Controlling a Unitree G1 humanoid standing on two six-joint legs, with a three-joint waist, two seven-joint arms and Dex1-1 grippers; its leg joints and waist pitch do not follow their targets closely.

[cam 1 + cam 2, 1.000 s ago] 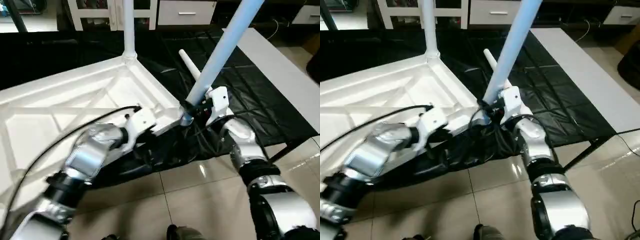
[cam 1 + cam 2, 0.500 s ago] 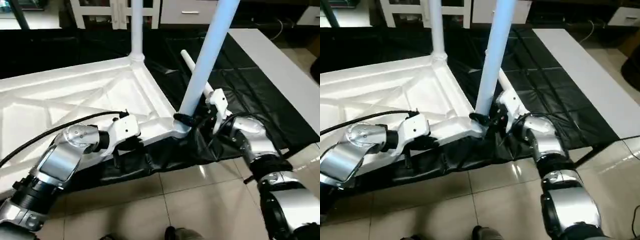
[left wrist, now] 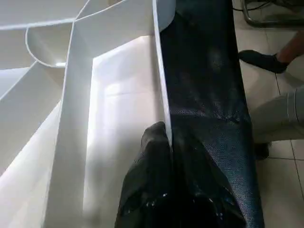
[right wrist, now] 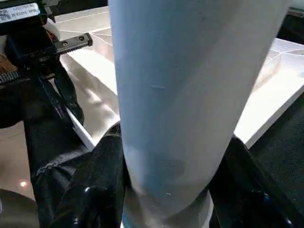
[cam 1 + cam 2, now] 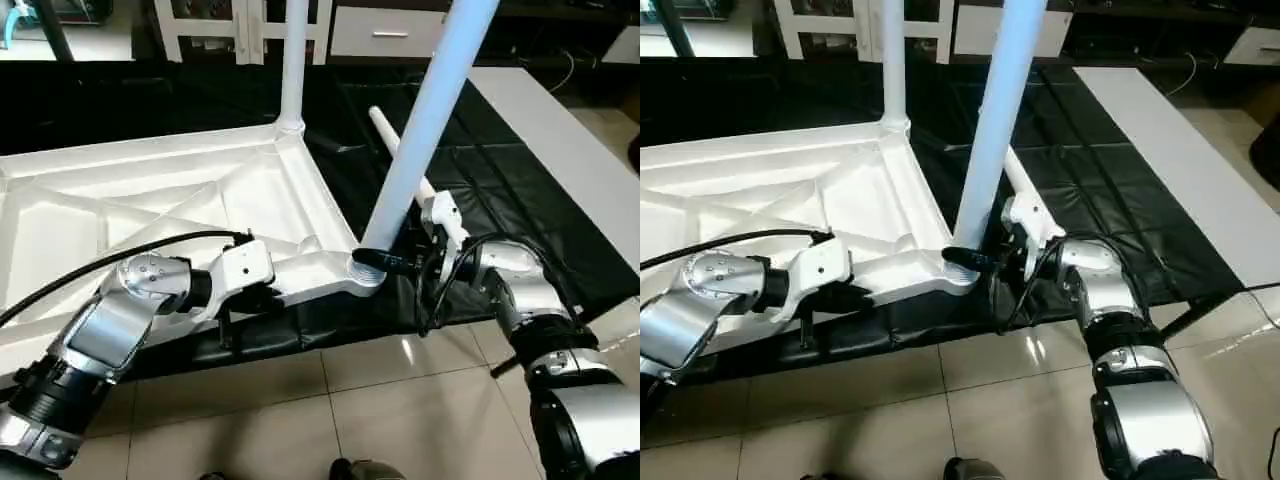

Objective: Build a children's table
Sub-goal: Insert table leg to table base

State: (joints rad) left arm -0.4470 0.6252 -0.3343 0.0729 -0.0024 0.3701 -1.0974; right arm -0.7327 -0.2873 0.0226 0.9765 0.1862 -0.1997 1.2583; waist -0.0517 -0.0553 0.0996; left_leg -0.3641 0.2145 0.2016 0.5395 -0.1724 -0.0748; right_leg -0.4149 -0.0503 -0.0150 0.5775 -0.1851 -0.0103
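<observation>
White plastic makes up the children's table top (image 5: 150, 215), which lies upside down on a bench (image 5: 560, 130) draped in black sheeting (image 5: 480, 190), its diagonal ribs facing up. One leg (image 5: 293, 65) stands upright in the far corner socket. A second leg (image 5: 425, 120) leans out of the near corner socket (image 5: 365, 270), and the right pincer (image 5: 395, 263) has its black fingers (image 4: 95, 190) closed around the base of that leg, just above the socket. The left pincer (image 3: 168, 156) is clamped onto the near rim of the top, one finger (image 3: 152, 175) inside the white wall and the other outside against the black sheeting. A third leg (image 5: 388, 135) lies flat on the sheeting behind the leaning one. White cabinets (image 5: 220, 20) stand along the back wall. A person's shoe (image 3: 259, 59) rests on the tiled floor (image 5: 400, 400) beside the bench.
</observation>
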